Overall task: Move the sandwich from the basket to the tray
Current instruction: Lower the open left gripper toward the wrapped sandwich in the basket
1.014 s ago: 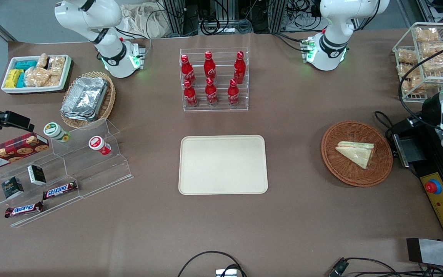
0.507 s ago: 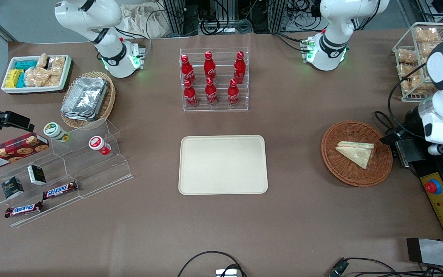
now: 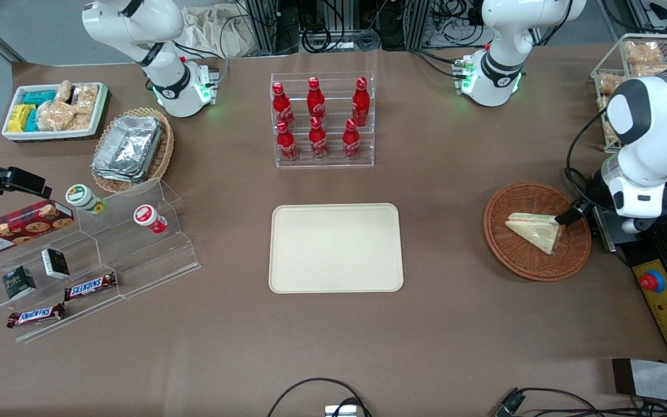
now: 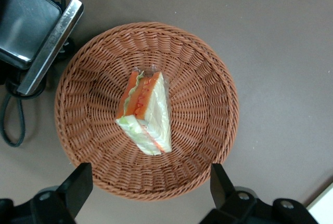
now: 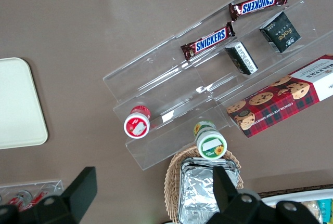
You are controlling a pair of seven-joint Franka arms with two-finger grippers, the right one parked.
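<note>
The sandwich [image 3: 536, 230], a pale triangular wedge in clear wrap with orange and green filling, lies in the round reddish-brown wicker basket [image 3: 501, 243] toward the working arm's end of the table. The wrist view shows the sandwich [image 4: 146, 114] in the middle of the basket [image 4: 197, 78]. My left gripper [image 3: 575, 213] hangs above the basket's rim, open and empty, its dark fingertips [image 4: 78, 182] spread wider than the sandwich, its midpoint [image 4: 148, 185] over the basket wall. The cream-beige tray [image 3: 336, 248] lies bare at the table's middle.
A clear rack of red bottles [image 3: 322, 119] stands farther from the camera than the tray. A black control box with a red button [image 3: 652, 282] and cables lies beside the basket. A wire rack of snack bags [image 3: 629, 69] stands at the working arm's end.
The left arm has swung in from the table's end toward the basket, bringing the gripper over the basket's rim beside the sandwich. The sandwich and basket have not moved.
</note>
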